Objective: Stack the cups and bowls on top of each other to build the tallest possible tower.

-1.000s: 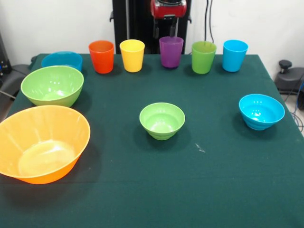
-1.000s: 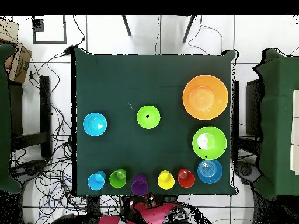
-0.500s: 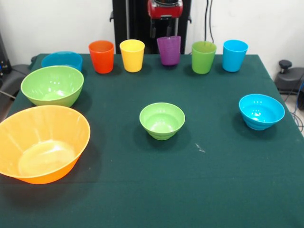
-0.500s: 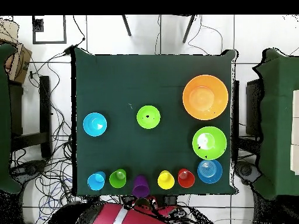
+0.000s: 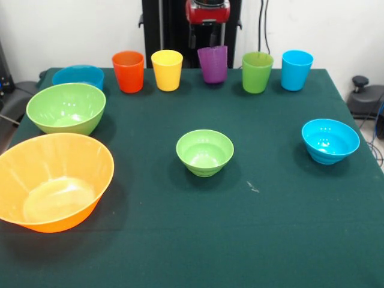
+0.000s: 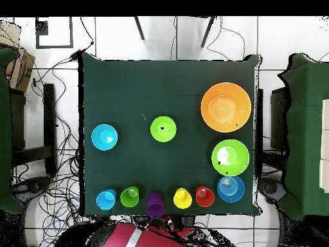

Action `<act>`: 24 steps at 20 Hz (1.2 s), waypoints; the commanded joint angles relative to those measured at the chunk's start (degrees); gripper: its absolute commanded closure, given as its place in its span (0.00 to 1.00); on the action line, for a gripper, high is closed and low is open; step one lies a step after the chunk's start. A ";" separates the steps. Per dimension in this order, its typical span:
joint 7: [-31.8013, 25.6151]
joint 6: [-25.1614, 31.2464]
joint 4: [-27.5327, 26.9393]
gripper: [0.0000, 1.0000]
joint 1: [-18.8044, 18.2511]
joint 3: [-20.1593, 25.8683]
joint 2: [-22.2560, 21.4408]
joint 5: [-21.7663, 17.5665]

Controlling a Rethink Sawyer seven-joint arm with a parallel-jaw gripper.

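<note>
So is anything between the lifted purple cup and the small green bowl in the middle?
Nothing visible. The purple cup hangs tilted at the gripper in the cup row; only bare tablecloth lies between it and the small green bowl.

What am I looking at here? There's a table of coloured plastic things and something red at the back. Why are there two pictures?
Both pictures show one moment. One camera faces the robot across the table; the other looks straight down. The red and black thing is a robot arm, ending in a pincer. It grips the purple cup, which sits tilted and slightly raised in its row. On the green table stand the orange cup, yellow cup, green cup and blue cup, plus five bowls, such as the big orange bowl. Nothing is stacked yet.
</note>
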 commanded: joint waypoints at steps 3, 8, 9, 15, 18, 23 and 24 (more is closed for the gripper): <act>8.66 1.49 -6.71 0.00 -3.82 7.98 -3.07 2.12; 8.21 2.05 -7.31 0.00 -4.76 8.32 -3.89 2.31; 8.21 2.04 -7.28 0.00 -4.94 8.35 -4.03 2.38; 7.83 4.75 -7.24 0.00 -4.93 9.34 -5.29 3.53; 8.41 3.25 -7.13 0.00 -3.72 8.50 -4.30 4.24; 8.84 1.70 -6.49 0.00 -0.96 7.07 -3.87 6.00; 8.95 1.14 -6.38 0.00 -0.50 6.79 -3.50 6.24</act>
